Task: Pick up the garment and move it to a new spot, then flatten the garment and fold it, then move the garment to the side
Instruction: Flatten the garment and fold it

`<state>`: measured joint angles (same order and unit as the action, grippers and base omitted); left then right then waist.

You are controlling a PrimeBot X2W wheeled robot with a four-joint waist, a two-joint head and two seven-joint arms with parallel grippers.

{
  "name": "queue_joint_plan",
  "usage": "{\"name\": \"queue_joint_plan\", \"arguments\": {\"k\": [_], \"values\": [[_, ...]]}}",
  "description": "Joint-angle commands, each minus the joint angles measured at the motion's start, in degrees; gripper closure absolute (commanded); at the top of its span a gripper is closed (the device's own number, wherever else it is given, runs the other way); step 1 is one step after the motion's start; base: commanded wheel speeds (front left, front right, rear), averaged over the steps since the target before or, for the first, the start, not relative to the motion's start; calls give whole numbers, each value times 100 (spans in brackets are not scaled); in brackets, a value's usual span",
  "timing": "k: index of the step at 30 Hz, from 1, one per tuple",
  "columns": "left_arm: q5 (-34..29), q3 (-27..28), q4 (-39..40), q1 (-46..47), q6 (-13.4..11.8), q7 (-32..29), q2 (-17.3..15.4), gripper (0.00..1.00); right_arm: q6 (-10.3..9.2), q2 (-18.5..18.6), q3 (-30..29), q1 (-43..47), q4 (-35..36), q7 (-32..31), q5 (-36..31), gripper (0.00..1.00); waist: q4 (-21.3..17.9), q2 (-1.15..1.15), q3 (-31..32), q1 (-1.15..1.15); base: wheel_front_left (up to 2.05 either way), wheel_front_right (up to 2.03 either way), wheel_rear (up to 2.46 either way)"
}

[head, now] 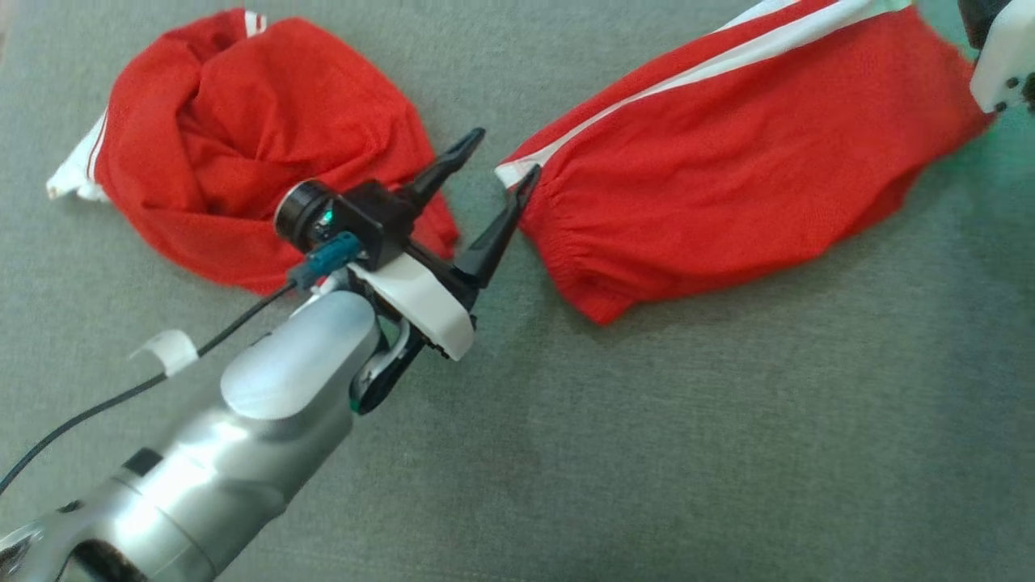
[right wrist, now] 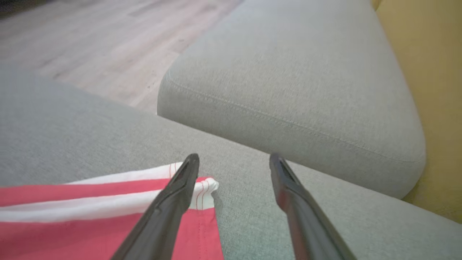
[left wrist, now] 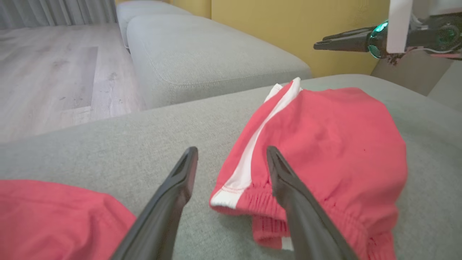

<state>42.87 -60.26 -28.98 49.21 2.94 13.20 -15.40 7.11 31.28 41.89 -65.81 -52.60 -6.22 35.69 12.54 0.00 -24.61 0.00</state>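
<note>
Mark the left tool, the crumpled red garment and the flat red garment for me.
left tool [head: 508, 152], head view, midway between its open fingertips.
crumpled red garment [head: 267, 153], head view, middle of the bunched cloth.
flat red garment [head: 728, 162], head view, red cloth below the white stripe.

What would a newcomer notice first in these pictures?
The bright red cloth on the grey cushion: a crumpled red garment at the head view's upper left and a flatter red garment with a white stripe at its upper right. Between them the left gripper is open, its fingers pointing at the flatter one's elastic edge.
</note>
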Motion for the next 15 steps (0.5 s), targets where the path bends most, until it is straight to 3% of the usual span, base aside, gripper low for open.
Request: {"name": "queue_joint_plan", "arguments": {"k": [1, 9, 15], "values": [[16, 299, 95, 74, -64, 85, -197, 0, 37, -44, -28, 18, 50, 301, 127, 0, -180, 0, 244, 0, 0, 0, 0], [215, 996, 406, -390, -419, 172, -379, 0, 37, -454, -261, 424, 36, 1397, 592, 0, -648, 0, 948, 0, 0, 0, 0], [9, 1956, 1086, -1111, -766, 178, -393, 0, 37, -820, -784, 853, 195, 2060, 623, 0, -936, 0, 1460, 0, 0, 0, 0]]}}
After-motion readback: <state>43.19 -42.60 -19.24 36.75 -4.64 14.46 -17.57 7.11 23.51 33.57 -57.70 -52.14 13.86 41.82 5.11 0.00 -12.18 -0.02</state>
